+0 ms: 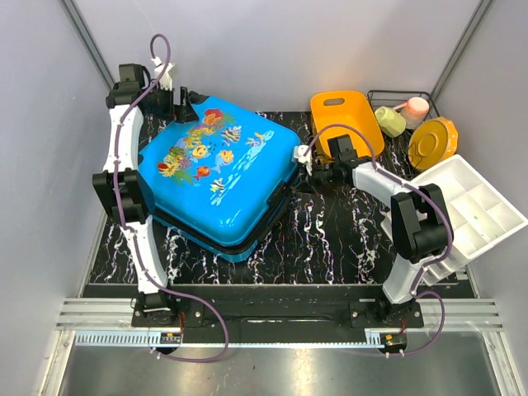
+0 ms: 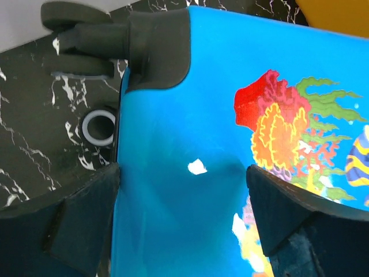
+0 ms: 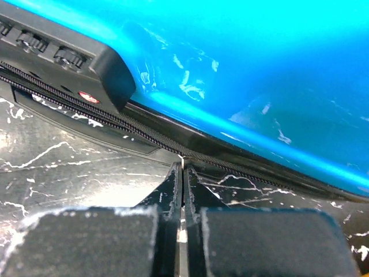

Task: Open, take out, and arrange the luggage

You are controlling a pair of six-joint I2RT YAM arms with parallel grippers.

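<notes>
On the black, white-veined bench (image 1: 330, 239), the large bright blue hard-shell suitcase with a cartoon fish print (image 1: 219, 177) lies lid up, left of centre. The right jaws are pressed together at the black zipper seam (image 3: 115, 122) on its right edge. Farther back, the left jaws stand apart over its far-left corner, beside a dark grey wheel (image 2: 72, 16). An orange plastic basket (image 1: 346, 115) sits beyond.

1. The luggage (image 1: 219, 173) fills the left half of the table (image 1: 330, 247), and the left arm takes up the narrow gap between it and the wall.
2. Your widest open lane is the bare marble to the right of the luggage and along the near edge.
3. The orange basket (image 1: 346, 115) stands just behind the right gripper (image 1: 299, 165).
4. A white divided tray (image 1: 474, 206) crowds the right edge, close to the right arm's elbow.
</notes>
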